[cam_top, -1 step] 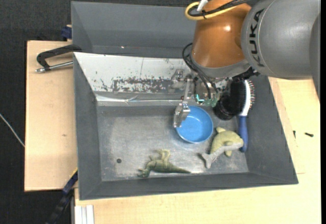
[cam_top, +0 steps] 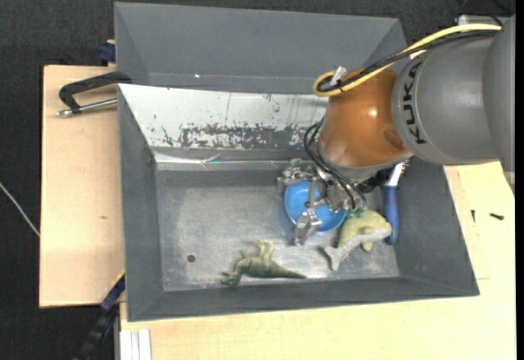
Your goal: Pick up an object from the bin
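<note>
Gripper (cam_top: 315,218) sits low at the right-centre of the bin (cam_top: 205,211), over a blue round thing (cam_top: 293,204) (no clear long axis). Open or shut, can't tell. Pale shark (cam_top: 360,234) lies diagonally beside it, and a green dinosaur (cam_top: 260,267) lies lower left.

The bin (cam_top: 139,186) was grey sheet metal, matt on its side walls. Its back wall was brighter and marked with dark scuffs and specks, and its floor was dull and finely scratched. Near the right wall, the round blue thing (cam_top: 293,204) looked like smooth, glossy plastic, and the gripper (cam_top: 313,218) over it was bare, shiny metal. The green dinosaur (cam_top: 262,267) by the front edge and the pale fish-shaped toy (cam_top: 360,231) in the front right corner looked like matt, rubbery plastic.
</note>
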Robot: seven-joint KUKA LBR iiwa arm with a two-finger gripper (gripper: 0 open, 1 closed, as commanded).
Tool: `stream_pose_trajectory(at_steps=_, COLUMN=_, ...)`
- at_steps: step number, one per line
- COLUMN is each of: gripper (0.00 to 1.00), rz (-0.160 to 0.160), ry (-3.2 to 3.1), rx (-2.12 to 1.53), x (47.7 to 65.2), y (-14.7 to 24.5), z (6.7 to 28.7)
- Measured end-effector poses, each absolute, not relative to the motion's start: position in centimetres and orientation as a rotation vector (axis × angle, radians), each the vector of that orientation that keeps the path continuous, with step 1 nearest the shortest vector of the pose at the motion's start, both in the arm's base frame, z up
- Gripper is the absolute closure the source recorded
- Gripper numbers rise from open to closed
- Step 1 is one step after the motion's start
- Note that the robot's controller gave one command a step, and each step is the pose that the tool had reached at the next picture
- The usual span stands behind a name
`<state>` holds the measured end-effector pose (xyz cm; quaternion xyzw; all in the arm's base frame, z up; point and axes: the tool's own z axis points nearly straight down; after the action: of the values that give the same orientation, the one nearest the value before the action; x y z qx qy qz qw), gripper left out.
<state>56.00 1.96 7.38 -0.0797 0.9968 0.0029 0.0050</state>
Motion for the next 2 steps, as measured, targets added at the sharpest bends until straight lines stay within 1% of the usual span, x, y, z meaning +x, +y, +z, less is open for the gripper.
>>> stream_pose_trajectory(at_steps=1, gripper=0.0, rz=0.0, ry=3.086, rx=-0.57, x=55.84, y=-5.12, z=7.71)
stream_pose_trajectory(at_steps=2, gripper=1.0, rz=0.005, ry=3.086, rx=-0.571, x=55.84, y=-4.86, z=7.71)
